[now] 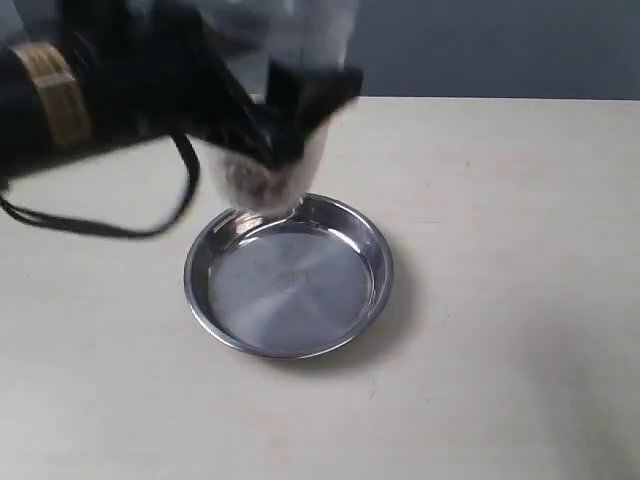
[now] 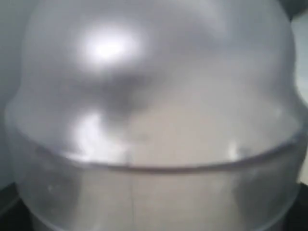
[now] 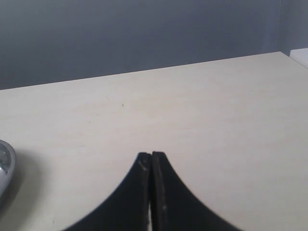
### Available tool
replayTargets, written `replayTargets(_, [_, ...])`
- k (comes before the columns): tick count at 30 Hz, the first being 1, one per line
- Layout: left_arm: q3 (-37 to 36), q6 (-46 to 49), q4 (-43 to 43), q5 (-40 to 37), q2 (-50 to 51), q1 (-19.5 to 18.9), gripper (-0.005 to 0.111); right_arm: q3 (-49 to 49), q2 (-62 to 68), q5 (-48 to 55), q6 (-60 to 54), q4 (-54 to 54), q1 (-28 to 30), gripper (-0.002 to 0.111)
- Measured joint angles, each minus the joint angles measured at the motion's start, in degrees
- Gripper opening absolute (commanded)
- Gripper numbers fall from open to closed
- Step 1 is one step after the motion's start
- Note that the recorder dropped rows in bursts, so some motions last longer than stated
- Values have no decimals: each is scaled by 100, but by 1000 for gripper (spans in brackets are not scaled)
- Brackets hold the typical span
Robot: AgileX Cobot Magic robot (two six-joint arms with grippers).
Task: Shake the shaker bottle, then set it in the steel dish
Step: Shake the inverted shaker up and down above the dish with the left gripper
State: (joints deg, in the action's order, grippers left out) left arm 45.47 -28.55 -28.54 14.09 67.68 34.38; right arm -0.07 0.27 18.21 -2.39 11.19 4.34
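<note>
The shaker bottle [image 1: 290, 130], clear frosted plastic with brownish grains low inside, hangs blurred in the air over the far rim of the steel dish [image 1: 370, 300]. My left gripper [image 1: 295, 110] is shut on its body, black fingers on either side. In the left wrist view the bottle's domed shoulder [image 2: 154, 120] fills the picture and the black fingers show at the two lower corners. The round shiny dish lies on the table with nothing in it. My right gripper [image 3: 151, 156] is shut with nothing held, low over bare table, the dish's rim [image 3: 4, 168] at that view's edge.
A pale wooden table [image 1: 500, 250] carries the dish; a grey wall runs behind its far edge. A black cable [image 1: 150, 225] loops under the left arm, hanging in the air. The right arm does not show in the exterior view.
</note>
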Motion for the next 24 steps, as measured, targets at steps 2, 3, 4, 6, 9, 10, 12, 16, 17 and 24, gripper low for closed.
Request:
replayTargets(2, [-48,7,198,175,-39,12,0,0,0,0,0,0,0,-1])
replayTargets(3, [-187,7,277,150,94,12,0,0,0,0,0,0,0,-1])
replayTargets(4, [-338,7,312,-34,251,33,0,0,0,0,0,0,0,-1])
replayTargets(6, [-502,7,227,-549,438,45,0,0,0,0,0,0,0,-1])
replayTargets(9, [-236,99,120,-606,35,19,0,0,0,10,0,0,0,-1])
replayTargets(10, [-109,126,181,-427,-149,-4,0,0,0,1,0,0,0,-1])
replayTargets(12, [-149,153,377,-61,-247,-5,0,0,0,1,0,0,0,-1])
replayTargets(16, [-716,153,576,-229,390,-5,0,0,0,1,0,0,0,-1])
replayTargets(17, [-728,153,576,-369,404,-5,0,0,0,1,0,0,0,-1])
replayTargets(24, [-440,334,731,500,-78,-5,0,0,0,1,0,0,0,-1])
